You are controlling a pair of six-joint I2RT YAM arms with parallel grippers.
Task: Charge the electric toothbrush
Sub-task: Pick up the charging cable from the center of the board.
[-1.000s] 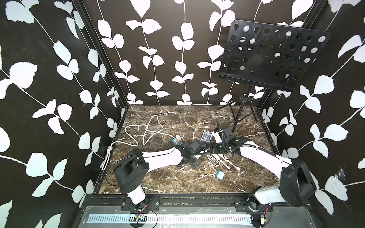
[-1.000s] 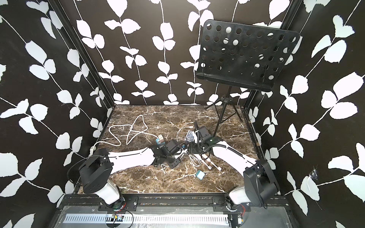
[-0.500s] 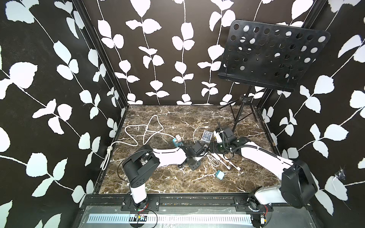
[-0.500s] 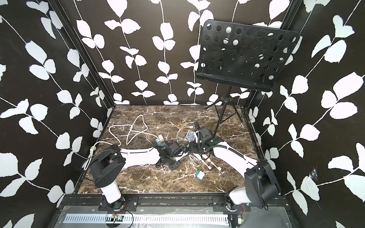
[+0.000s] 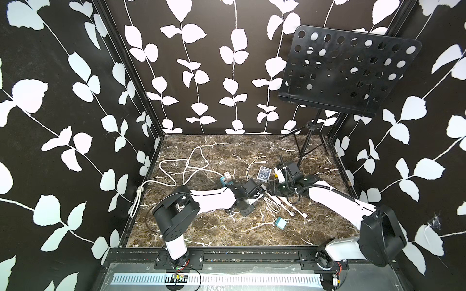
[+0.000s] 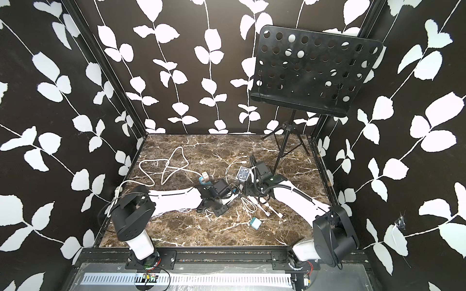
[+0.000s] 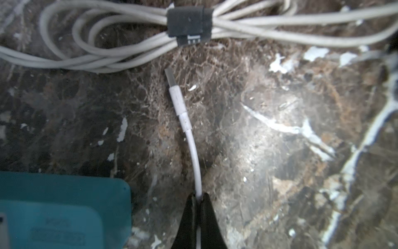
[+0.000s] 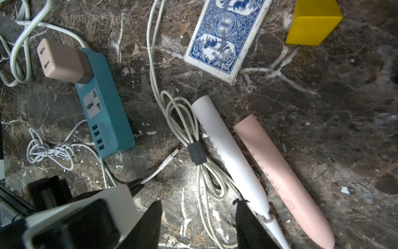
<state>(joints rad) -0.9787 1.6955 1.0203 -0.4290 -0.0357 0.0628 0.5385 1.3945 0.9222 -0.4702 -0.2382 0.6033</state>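
White cable [image 7: 192, 146] sits pinched in the clenched left tool [image 7: 198, 197], its plug [image 7: 172, 79] loose on the counter [image 7: 280, 172] near the teal strip [image 7: 64, 204]. The right tool [image 8: 198, 201] hangs half-spread, gripping nothing, above the bundled cord beside the white toothbrush [image 8: 228, 151] and pink toothbrush [image 8: 280, 168], which lie side by side.

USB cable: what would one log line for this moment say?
left end effector: shut on USB cable | USB plug: free, not in power strip | right end effector: open above bundled cord, beside white toothbrush
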